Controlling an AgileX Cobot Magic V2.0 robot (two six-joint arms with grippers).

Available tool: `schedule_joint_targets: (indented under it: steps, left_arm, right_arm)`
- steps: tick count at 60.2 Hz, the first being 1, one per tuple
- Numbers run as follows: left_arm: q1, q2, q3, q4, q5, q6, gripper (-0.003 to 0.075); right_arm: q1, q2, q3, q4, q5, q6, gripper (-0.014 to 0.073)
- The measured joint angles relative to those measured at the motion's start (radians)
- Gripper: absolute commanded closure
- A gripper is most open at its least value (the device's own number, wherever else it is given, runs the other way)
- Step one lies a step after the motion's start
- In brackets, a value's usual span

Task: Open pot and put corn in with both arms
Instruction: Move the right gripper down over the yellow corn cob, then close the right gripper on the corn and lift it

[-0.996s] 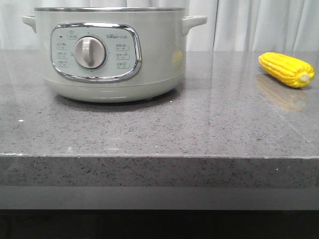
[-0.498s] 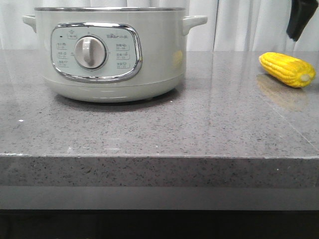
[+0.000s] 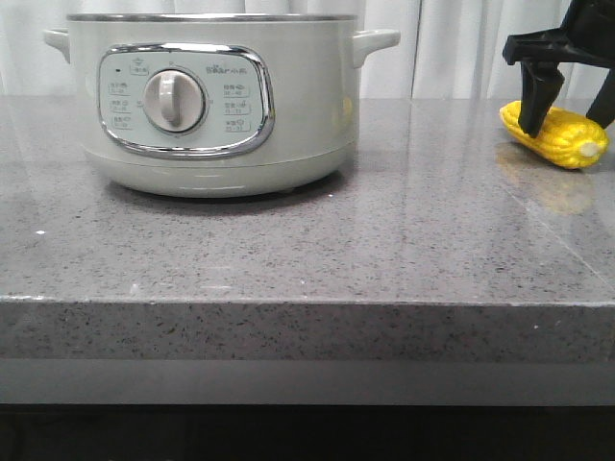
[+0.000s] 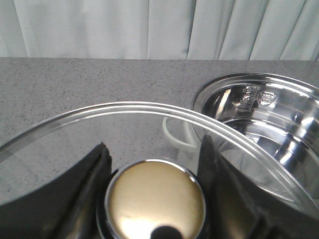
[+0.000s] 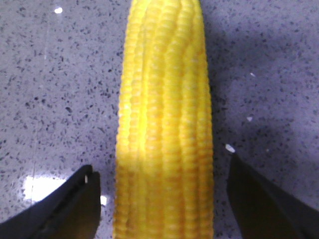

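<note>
Now lid [image 4: 149, 129] pinched off pot [image 3: 216, 106] by left gripper [image 4: 154, 164]; right gripper [image 3: 572, 91], spread, straddles corn [image 3: 554, 134] near table's right edge; next, close.

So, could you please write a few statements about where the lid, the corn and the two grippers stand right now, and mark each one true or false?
1. The glass lid is off the pot. True.
2. The left gripper is open and holds nothing. False: it is shut on the lid's knob.
3. The corn lies on the counter. True.
4. The right gripper has already shut on the corn. False: its fingers stand apart on either side of it.
5. The corn is inside the pot. False: it is on the counter, right of the pot.
</note>
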Motion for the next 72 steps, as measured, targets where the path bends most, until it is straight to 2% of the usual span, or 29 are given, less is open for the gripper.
schedule_joint_targets:
  steps: [16, 21, 29, 32, 52, 72]
  left_arm:
    - [0.0, 0.0, 0.0, 0.0, 0.0, 0.0, 0.0408]
    - [0.0, 0.0, 0.0, 0.0, 0.0, 0.0, 0.0408]
    - [0.0, 0.0, 0.0, 0.0, 0.0, 0.0, 0.0408]
    - [0.0, 0.0, 0.0, 0.0, 0.0, 0.0, 0.0408]
    - [0.0, 0.0, 0.0, 0.0, 0.0, 0.0, 0.0408]
    - [0.0, 0.0, 0.0, 0.0, 0.0, 0.0, 0.0408]
  right_arm:
    - [0.0, 0.038, -0.008, 0.001, 0.009, -0.007, 0.0055]
    - [0.0, 0.048, -0.008, 0.001, 0.02, -0.009, 0.0114]
    - [0.0, 0.05, -0.008, 0.002, 0.027, -0.013, 0.0261]
    - [0.0, 0.05, -0.008, 0.002, 0.027, -0.013, 0.0281]
    - [0.015, -0.052, -0.008, 0.002, 0.048, -0.036, 0.0284]
    - [0.151, -0.285, -0.008, 0.003, 0.067, -0.046, 0.0284]
